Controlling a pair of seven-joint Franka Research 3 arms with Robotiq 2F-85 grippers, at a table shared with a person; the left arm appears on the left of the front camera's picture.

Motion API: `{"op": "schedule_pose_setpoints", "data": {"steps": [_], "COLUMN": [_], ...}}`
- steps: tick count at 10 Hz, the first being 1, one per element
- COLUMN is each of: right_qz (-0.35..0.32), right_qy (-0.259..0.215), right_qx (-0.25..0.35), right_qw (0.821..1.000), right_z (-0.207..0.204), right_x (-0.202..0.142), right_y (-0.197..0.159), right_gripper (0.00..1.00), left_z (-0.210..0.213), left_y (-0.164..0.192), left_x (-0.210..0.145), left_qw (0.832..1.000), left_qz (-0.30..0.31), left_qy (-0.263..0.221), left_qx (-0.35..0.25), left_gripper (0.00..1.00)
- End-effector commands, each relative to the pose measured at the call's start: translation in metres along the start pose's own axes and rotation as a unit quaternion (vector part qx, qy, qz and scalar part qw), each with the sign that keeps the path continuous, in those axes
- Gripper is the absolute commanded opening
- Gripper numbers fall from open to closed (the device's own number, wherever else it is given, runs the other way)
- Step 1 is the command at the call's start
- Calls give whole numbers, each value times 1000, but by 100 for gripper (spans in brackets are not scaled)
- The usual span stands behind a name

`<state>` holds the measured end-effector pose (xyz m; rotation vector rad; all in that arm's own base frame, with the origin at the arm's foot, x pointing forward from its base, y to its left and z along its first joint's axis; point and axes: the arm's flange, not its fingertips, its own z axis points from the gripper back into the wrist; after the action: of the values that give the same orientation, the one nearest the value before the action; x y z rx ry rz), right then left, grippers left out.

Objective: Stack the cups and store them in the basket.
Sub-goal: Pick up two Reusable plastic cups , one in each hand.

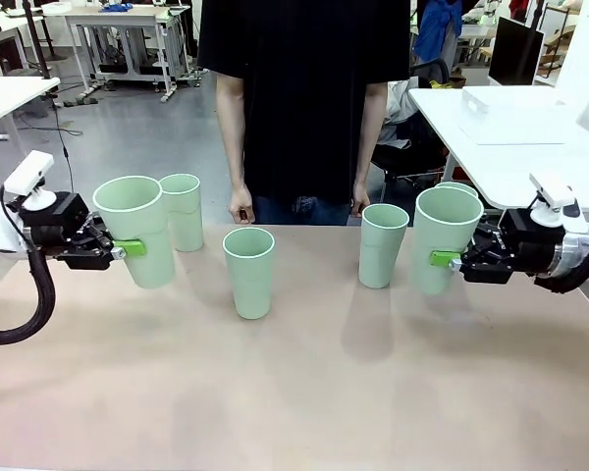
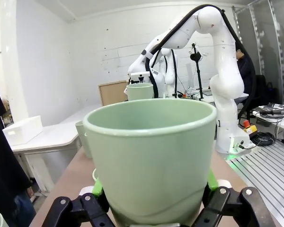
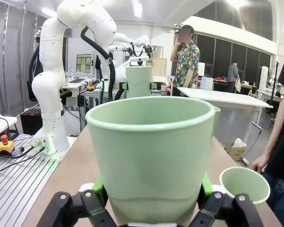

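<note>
Left gripper (image 1: 133,249) and right gripper (image 1: 442,259), reaching in horizontally, each clamp a cup (image 1: 135,218).

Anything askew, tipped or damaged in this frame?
Nothing stands out. The left gripper clamps the left-hand cup and the right gripper the right-hand cup, both roughly upright; the other cups stand upright on the table, none visibly cracked.

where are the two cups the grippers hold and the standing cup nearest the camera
left-held cup (image 1: 142,221): front view, wall below the rim
right-held cup (image 1: 450,235): front view, mid wall
nearest standing cup (image 1: 250,280): front view, mid wall
</note>
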<state>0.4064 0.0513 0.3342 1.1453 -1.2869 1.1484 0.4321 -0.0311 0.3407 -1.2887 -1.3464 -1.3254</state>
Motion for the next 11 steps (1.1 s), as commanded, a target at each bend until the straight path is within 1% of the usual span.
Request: {"op": "schedule_pose_setpoints", "data": {"steps": [1,2,3,4,5,6,11], "right_qz": [-10,-11,-18,-15,-27,-6,-6], "right_qy": [-2,-6,-5,-13,-23,-4,-4], "right_qx": [-11,-12,11,14,4,5,5], "right_qw": [1000,1000,1000,1000,999,1000,1000], "right_z": [-7,-6,-4,-2,0,-1,-1], "right_x": [7,7,7,8,7,2,2], "right_y": [-7,-8,-7,-6,-5,-2,-2], "right_gripper": [87,87,87,87,87,87,87], "left_z": [3,3,4,3,4,1,1], "left_y": [6,6,5,4,4,9,9], "left_x": [-4,-6,-9,-12,-15,-5,-5], "left_qw": [1000,1000,1000,1000,999,1000,1000], "left_qz": [-21,-17,-17,-17,-15,1,1], "left_qy": [2,2,4,5,0,8,8], "left_qx": [-13,-17,-24,-25,-28,-14,-14], "left_gripper": [87,87,87,87,87,87,87]}}
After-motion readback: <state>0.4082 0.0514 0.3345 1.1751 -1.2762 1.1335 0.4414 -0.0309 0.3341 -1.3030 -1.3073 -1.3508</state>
